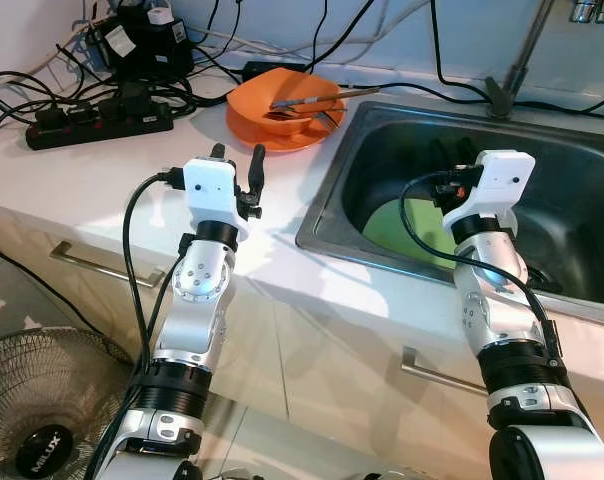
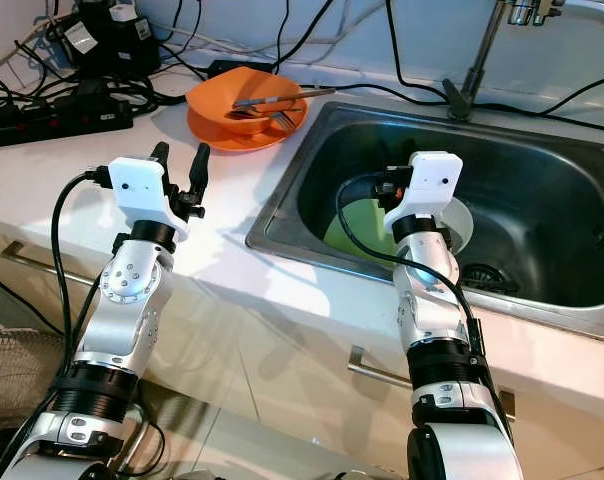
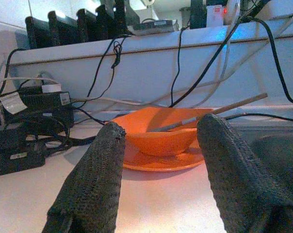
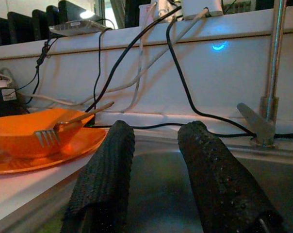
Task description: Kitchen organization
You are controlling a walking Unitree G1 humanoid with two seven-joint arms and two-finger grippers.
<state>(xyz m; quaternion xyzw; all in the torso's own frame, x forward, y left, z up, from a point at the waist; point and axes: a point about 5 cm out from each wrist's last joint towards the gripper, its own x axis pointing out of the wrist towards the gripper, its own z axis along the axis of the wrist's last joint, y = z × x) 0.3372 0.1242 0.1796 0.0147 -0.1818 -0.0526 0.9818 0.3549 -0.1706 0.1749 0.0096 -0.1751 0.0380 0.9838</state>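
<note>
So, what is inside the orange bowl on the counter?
Inside the orange bowl, which sits on an orange plate, a metal fork and other long-handled metal utensils lie across it. The bowl's rim hides its bottom, so any food cannot be seen.

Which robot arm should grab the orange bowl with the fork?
Probably the left. The left gripper hovers open over the counter, pointing at the orange bowl, while the right gripper is over the sink.
</note>
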